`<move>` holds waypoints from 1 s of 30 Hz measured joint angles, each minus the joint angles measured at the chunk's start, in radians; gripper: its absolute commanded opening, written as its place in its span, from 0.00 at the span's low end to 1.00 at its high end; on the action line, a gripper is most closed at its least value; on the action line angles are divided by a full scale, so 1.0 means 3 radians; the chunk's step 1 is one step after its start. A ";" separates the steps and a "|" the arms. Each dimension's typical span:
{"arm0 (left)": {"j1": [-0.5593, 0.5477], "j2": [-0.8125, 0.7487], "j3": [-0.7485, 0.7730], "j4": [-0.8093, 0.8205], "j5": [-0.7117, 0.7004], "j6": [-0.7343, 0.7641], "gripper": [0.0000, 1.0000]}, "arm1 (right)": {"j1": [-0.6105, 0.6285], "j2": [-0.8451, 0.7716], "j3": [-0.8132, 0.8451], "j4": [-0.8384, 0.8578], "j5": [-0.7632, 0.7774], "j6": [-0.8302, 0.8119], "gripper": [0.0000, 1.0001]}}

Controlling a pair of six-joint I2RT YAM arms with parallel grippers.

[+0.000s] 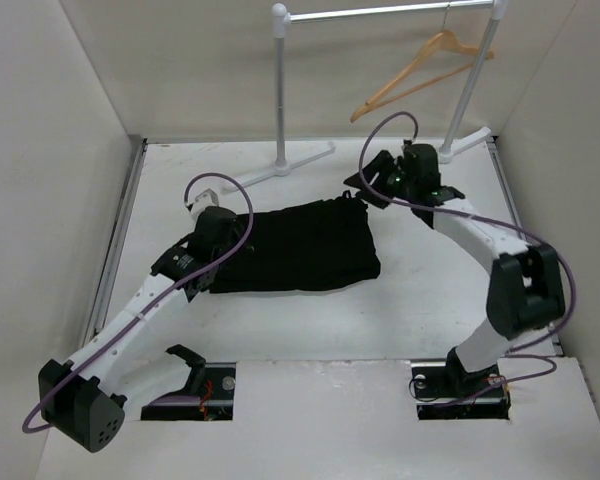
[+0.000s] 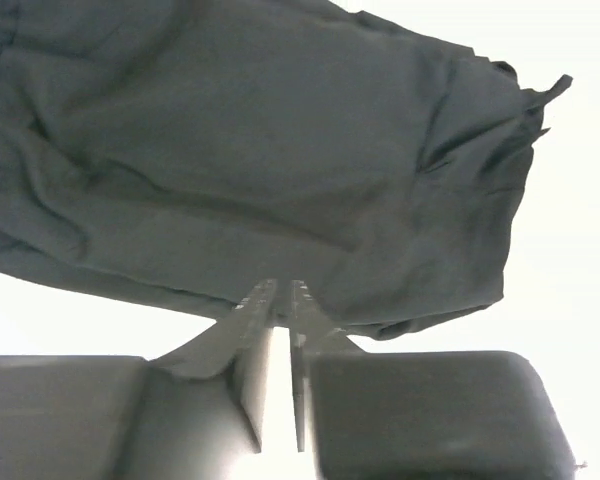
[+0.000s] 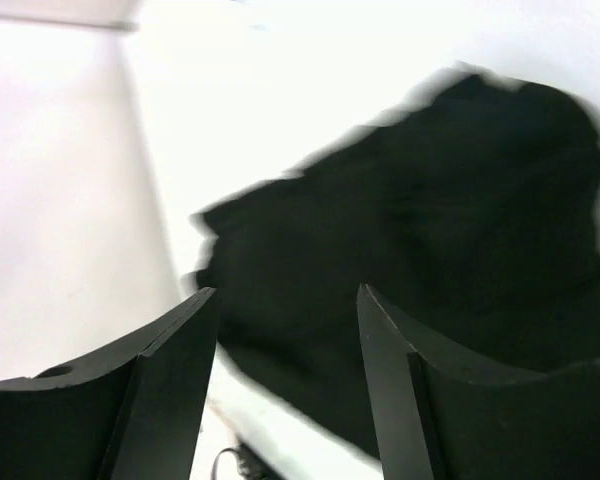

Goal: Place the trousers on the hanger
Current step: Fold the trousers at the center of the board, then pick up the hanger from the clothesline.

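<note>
The black trousers point(image 1: 300, 248) lie folded flat on the white table. The wooden hanger point(image 1: 425, 70) hangs tilted from the rail at the back right. My left gripper point(image 1: 212, 228) is at the trousers' left edge. In the left wrist view its fingers point(image 2: 280, 292) are closed to a thin slit, with the tips above the edge of the trousers point(image 2: 260, 150). My right gripper point(image 1: 362, 188) is at the trousers' far right corner. In the right wrist view it point(image 3: 285, 292) is open and empty, hovering over the trousers point(image 3: 430, 240); that view is blurred.
The grey metal clothes rail point(image 1: 380, 12) stands at the back on two posts point(image 1: 280, 90) with flat feet on the table. White walls enclose the left, back and right sides. Purple cables loop over both arms.
</note>
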 measured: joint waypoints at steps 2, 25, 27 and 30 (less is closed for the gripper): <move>-0.0005 0.0005 0.0041 0.0052 0.0039 0.0037 0.00 | 0.0000 -0.0359 0.0000 0.0001 -0.0003 -0.0064 0.32; 0.0062 -0.0079 -0.0100 0.0422 0.0473 0.0445 0.30 | -0.0465 0.0863 0.2982 -0.0961 0.0642 -0.1001 0.63; 0.0070 -0.0078 -0.0097 0.0374 0.0437 0.0474 0.30 | -0.0465 0.1033 0.3156 -0.1069 0.0652 -0.1039 0.63; 0.0090 -0.0076 -0.0095 0.0329 0.0404 0.0496 0.30 | -0.0464 0.1195 0.3315 -0.1195 0.0660 -0.1080 0.63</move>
